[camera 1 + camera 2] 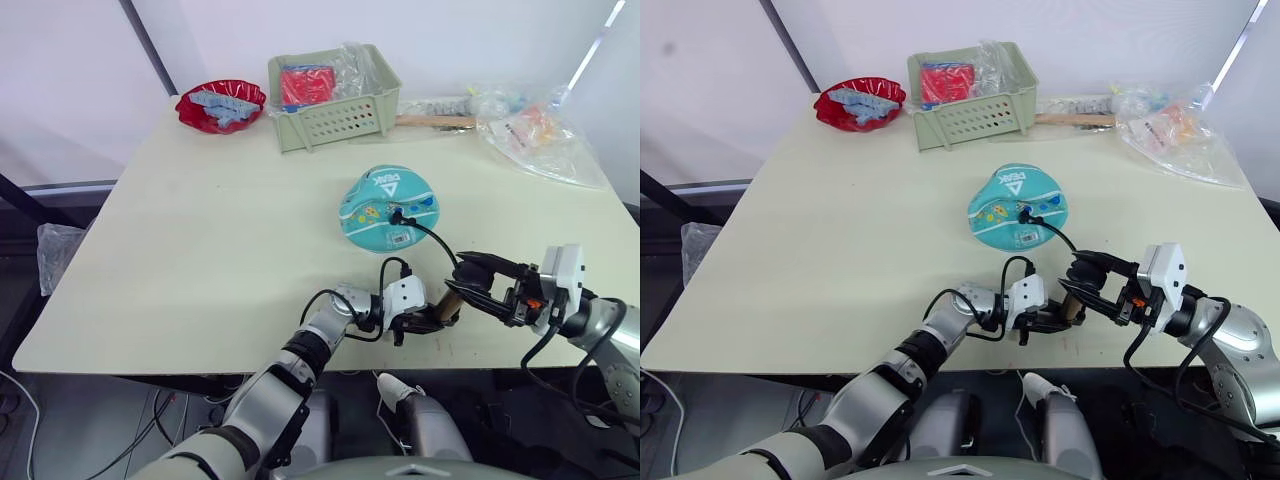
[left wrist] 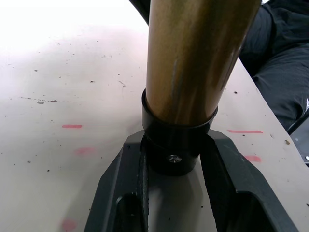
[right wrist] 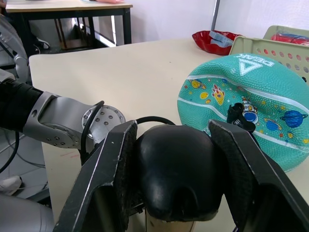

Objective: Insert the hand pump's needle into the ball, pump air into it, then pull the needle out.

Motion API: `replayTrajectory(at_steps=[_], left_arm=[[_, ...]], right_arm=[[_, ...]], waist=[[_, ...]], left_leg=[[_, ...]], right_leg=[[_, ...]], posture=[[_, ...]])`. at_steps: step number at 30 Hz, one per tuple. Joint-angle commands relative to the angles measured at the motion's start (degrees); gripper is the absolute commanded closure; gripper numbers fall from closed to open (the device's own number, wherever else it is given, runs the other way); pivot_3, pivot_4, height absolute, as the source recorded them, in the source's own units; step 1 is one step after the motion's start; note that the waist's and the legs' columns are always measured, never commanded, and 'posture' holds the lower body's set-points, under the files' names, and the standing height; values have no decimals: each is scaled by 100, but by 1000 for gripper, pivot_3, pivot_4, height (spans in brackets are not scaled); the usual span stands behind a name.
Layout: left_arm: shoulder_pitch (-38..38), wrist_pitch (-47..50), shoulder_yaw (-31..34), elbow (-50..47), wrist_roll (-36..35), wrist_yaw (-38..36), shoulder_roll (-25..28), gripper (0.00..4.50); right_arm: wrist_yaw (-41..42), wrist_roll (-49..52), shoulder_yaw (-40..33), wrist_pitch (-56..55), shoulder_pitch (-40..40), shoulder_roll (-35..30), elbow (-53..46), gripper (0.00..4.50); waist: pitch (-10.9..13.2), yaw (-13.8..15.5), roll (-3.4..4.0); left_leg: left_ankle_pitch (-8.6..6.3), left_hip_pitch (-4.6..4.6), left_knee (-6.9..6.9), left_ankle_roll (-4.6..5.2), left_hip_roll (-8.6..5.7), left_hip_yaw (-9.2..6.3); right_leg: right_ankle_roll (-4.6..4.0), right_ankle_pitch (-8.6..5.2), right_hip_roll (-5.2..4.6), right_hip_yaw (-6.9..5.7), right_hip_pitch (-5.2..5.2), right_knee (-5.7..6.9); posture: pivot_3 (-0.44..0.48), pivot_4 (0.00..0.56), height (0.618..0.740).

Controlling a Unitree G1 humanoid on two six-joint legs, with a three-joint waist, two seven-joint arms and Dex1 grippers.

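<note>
Tabletop ball, white triangle logo reading "PEAK".

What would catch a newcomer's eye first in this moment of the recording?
The half-flat teal ball lies mid-table with a black hose plugged into its top. At the near edge both grippers share the small brass pump: the left gripper clamps its black base and the right gripper is shut on its black handle. Far behind stand a green basket and a red bowl.
</note>
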Motion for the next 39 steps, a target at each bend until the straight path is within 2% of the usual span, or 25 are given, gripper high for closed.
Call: replayTrajectory(at_steps=[1, 6, 11, 18, 25, 39], left_arm=[[-38, 10, 17, 127, 5, -157, -11, 3453], [-111, -27, 35, 260, 89, -134, 22, 3453], [-119, -29, 44, 360, 96, -177, 6, 3453], [-95, 59, 36, 427, 128, -291, 0, 3453], [-102, 38, -58, 551, 234, -360, -3, 3453], [-132, 0, -140, 857, 399, -288, -9, 3453]], right_arm=[[16, 254, -452, 113, -175, -198, -120, 2606], [31, 703, -808, 467, -463, -527, -277, 2606], [-104, 1738, -1415, 1151, -977, -951, -443, 2606], [-127, 2643, -1964, 1965, -1440, -1540, -399, 2606], [-260, 3206, -2308, 2500, -1941, -2009, -275, 2606], [-386, 3615, -2587, 3026, -2511, -2335, -59, 2606]], waist=[[0, -6, 0], [1, -8, 0], [3, -14, 0], [6, -9, -4], [7, -11, -3], [8, -8, -7]], left_leg=[[0, -1, 0, 0, 0, 0], [0, -4, -2, 0, 0, 0], [-1, -6, -3, 2, 1, -1], [-2, -9, -6, 3, 1, -1], [-4, -10, -6, 6, 2, -2], [-6, -12, -6, 10, 3, -4]], right_leg=[[-3, 2, 0, 0, -1, 0], [-14, 8, 1, 1, -6, 0], [-14, 8, 1, 4, -8, 0], [-15, 8, 1, 2, -8, -4], [-15, 9, 0, 5, -9, -5], [-15, 9, -2, 5, -10, -7]], posture=[[0, 150, 738], [0, 150, 738], [0, 150, 738], [0, 150, 738], [0, 150, 738], [0, 150, 738]])
